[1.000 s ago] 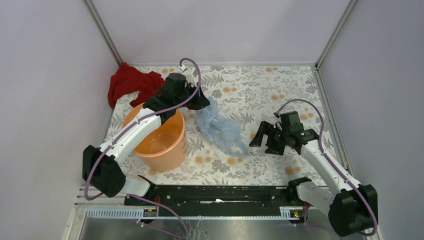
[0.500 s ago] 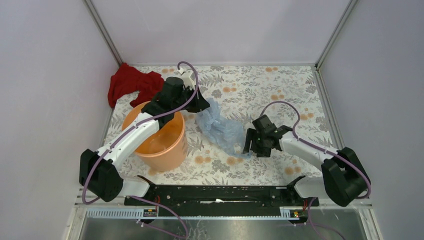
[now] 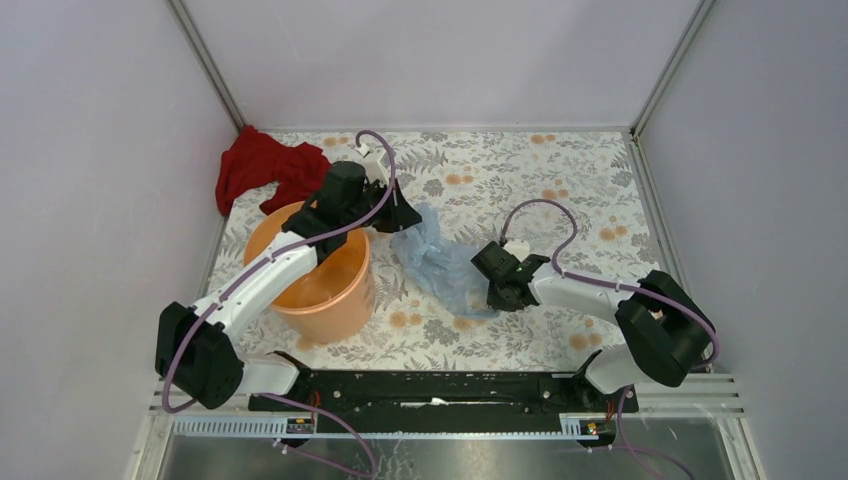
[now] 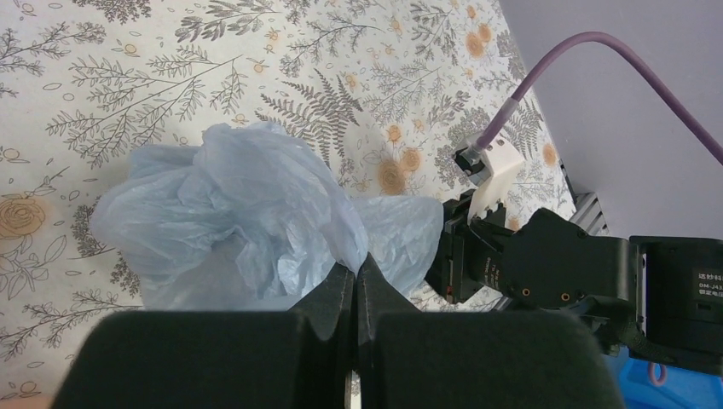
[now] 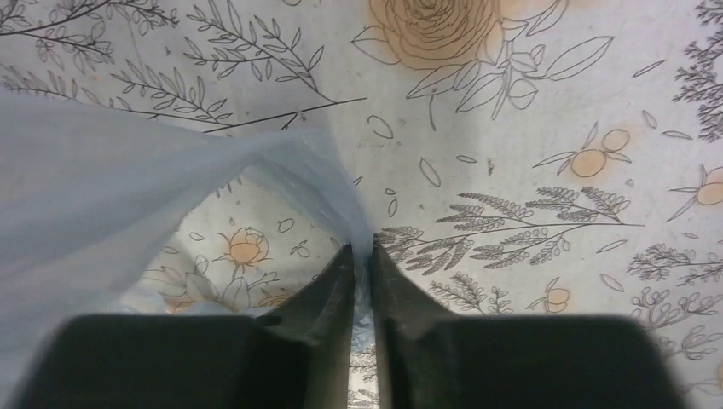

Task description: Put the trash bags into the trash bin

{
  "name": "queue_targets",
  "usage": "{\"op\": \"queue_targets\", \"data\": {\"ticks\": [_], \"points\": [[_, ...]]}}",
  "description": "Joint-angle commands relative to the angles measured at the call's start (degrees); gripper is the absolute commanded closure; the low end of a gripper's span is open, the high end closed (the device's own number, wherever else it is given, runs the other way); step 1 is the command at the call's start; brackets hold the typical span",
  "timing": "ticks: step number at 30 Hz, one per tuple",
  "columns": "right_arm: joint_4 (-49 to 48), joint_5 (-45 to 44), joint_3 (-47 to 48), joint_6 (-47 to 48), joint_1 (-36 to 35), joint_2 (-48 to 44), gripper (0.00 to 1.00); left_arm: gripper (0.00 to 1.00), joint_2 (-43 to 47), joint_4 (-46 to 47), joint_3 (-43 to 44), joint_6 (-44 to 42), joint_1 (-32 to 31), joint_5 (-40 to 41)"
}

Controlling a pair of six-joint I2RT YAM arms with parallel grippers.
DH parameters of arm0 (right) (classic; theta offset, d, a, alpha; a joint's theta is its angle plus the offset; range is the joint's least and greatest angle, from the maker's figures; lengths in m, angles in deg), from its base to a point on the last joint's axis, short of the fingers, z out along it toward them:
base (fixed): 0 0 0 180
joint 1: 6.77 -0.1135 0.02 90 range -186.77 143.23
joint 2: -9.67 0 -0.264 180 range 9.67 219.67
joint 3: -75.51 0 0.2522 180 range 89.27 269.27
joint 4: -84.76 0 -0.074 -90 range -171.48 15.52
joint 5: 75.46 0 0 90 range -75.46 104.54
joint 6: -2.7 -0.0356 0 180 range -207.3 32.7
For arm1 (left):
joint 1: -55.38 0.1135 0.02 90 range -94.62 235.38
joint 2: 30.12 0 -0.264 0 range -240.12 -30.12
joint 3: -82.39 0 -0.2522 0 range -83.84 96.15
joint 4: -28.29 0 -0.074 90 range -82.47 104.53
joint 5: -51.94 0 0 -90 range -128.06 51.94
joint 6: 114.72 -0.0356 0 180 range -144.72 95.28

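A pale blue, wrinkly trash bag (image 3: 440, 260) lies stretched on the flowered table between my two grippers. My left gripper (image 3: 402, 217) is shut on its far left end, just beyond the rim of the orange trash bin (image 3: 320, 275). In the left wrist view the film (image 4: 247, 213) bunches up right at the pinched fingertips (image 4: 356, 266). My right gripper (image 3: 490, 290) is shut on the bag's near right corner. In the right wrist view a fold of the bag (image 5: 128, 187) runs down between the closed fingers (image 5: 362, 256).
A red cloth (image 3: 262, 170) lies crumpled at the back left corner, behind the bin. Grey walls close the table on three sides. The left arm reaches across over the bin's opening. The right gripper's black body (image 4: 546, 264) shows in the left wrist view.
My right gripper moved left to the bag's near right corner and closed on it. The left gripper stayed shut on the bag and shifted slightly.
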Motion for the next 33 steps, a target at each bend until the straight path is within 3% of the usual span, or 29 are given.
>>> {"op": "queue_targets", "data": {"ticks": [1,4,9,11,13,14,16,18,19,22,24,26,30,33], "points": [[1.44,-6.75,0.63,-1.41,-0.33,1.11,0.97,1.00,1.49,2.07,1.20,0.51,0.36,0.84],[6.16,-12.02,6.05,2.68,4.25,-0.11,1.00,1.00,-2.01,-1.71,7.94,0.71,0.40,4.33],[6.13,-4.31,19.76,15.06,19.49,2.20,1.00,1.00,-15.00,-6.66,21.05,-2.01,1.25,16.44],[13.34,-4.86,35.96,19.96,22.97,7.73,1.00,1.00,-23.69,-14.55,34.80,-2.74,4.90,15.99],[31.12,-11.10,61.24,22.57,22.06,13.01,1.00,1.00,-26.09,-21.81,49.66,-3.48,5.47,14.32],[34.98,-13.64,73.11,24.72,20.28,13.74,1.00,1.00,-22.38,-19.47,51.37,-5.24,3.31,16.00],[32.67,-21.68,88.61,32.43,12.44,10.73,1.00,1.00,-9.90,-5.66,43.86,-12.80,-4.85,20.31],[15.47,-22.30,79.14,42.33,4.45,-0.75,1.00,1.00,0.77,12.15,29.37,-17.73,-11.68,21.14],[7.85,-18.09,70.24,43.59,3.74,-5.90,1.00,1.00,2.93,13.16,26.45,-16.00,-12.62,21.93],[-10.17,-15.00,40.97,45.87,4.15,-14.54,1.00,1.00,-1.98,4.48,22.07,-11.21,-11.10,29.24],[-11.04,-12.72,27.70,40.49,7.29,-11.45,1.00,1.00,-10.75,-5.18,21.01,-4.63,-5.85,27.05],[-3.49,-9.65,23.05,31.74,9.60,-5.57,1.00,1.00,-17.03,-10.44,19.50,-0.73,-1.04,18.33],[-4.84,-5.03,19.80,28.23,10.55,-4.38,1.00,1.00,-15.68,-3.83,16.76,-0.20,0.16,13.86],[0.32,-0.53,35.59,29.36,17.51,-0.57,1.00,1.00,-21.05,-8.35,35.72,-2.51,1.24,9.87]]}}
